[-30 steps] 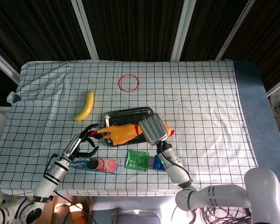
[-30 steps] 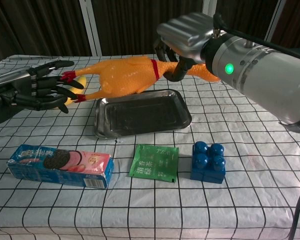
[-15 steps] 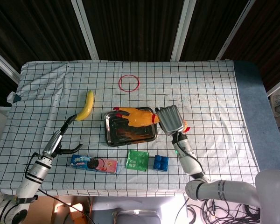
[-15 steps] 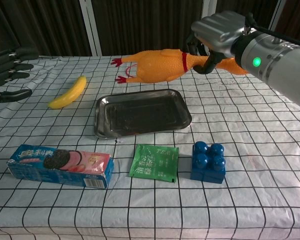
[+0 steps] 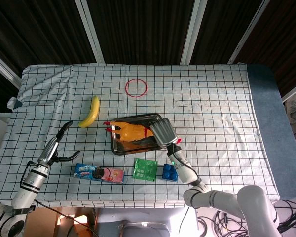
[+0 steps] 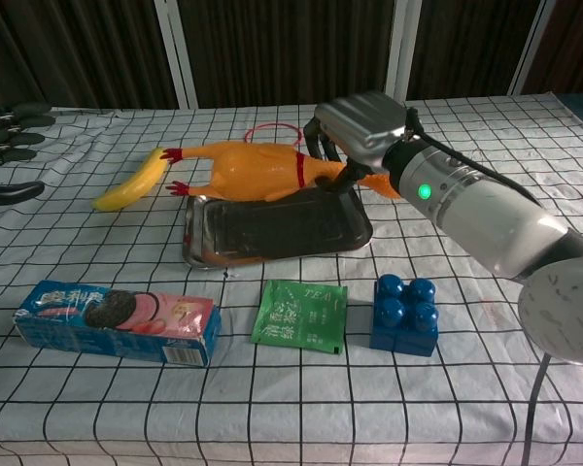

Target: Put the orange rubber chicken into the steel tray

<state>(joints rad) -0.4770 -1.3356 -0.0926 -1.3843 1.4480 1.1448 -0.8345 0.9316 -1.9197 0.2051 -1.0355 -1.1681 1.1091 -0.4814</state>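
- The right hand [image 6: 361, 131] has its fingers pinching the orange rubber chicken [image 6: 245, 167] by the neck, over the steel tray [image 6: 354, 234].
- The chicken looks soft, light and bendy; the thin neck seems the best place to hold.
- The left hand [image 5: 53, 152] holds nothing, fingers spread.

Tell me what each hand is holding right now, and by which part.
The right hand holds the orange rubber chicken by its neck, above the steel tray. The left hand holds nothing.

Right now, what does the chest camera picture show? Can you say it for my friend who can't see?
The robot's right hand holds an orange rubber chicken just above a steel tray on a checked tablecloth. A banana lies to the left; a cookie box, green packet and blue block sit in front.
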